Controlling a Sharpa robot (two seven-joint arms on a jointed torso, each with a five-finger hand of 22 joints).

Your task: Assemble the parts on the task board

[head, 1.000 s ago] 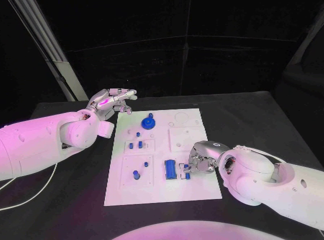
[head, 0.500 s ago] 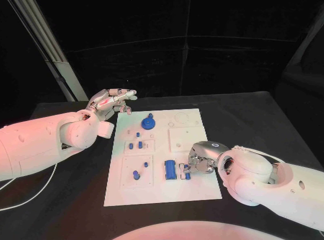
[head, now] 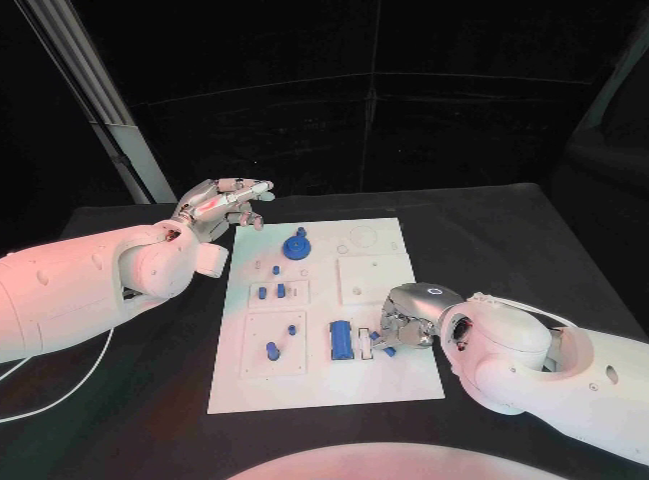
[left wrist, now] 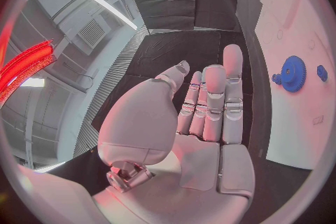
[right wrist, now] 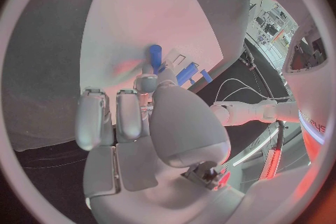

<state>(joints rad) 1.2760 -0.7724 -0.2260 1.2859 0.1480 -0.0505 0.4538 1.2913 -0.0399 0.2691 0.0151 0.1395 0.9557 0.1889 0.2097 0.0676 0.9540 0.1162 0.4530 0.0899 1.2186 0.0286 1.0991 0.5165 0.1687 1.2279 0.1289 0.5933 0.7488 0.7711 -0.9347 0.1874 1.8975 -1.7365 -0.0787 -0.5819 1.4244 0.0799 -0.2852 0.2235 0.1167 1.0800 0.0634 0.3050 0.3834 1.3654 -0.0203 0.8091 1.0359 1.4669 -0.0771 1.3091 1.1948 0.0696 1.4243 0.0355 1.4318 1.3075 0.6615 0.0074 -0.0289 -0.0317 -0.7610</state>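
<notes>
The white task board [head: 324,385] lies in the middle of the black table. A blue gear [head: 297,243] [left wrist: 293,73] sits at its far end, several small blue pegs [head: 274,292] stand in its left half, and a long blue block [head: 342,340] lies near the front. My right hand [head: 406,325] hangs low over the board's right front, beside that block. In the right wrist view its thumb and a finger [right wrist: 145,84] pinch a small blue peg [right wrist: 154,57] that juts past the fingertips. My left hand [head: 226,202] is raised beyond the board's far left corner, its fingers [left wrist: 213,95] straight and holding nothing.
A raised white square [head: 373,277] sits on the board's right half, just beyond my right hand. Black table [head: 526,250] surrounds the board on all sides. A pale upright post [head: 115,120] stands behind the table's far left corner.
My right hand has shifted very slightly over the board's right front, its fingers still by the blue block. The left hand has not moved.
</notes>
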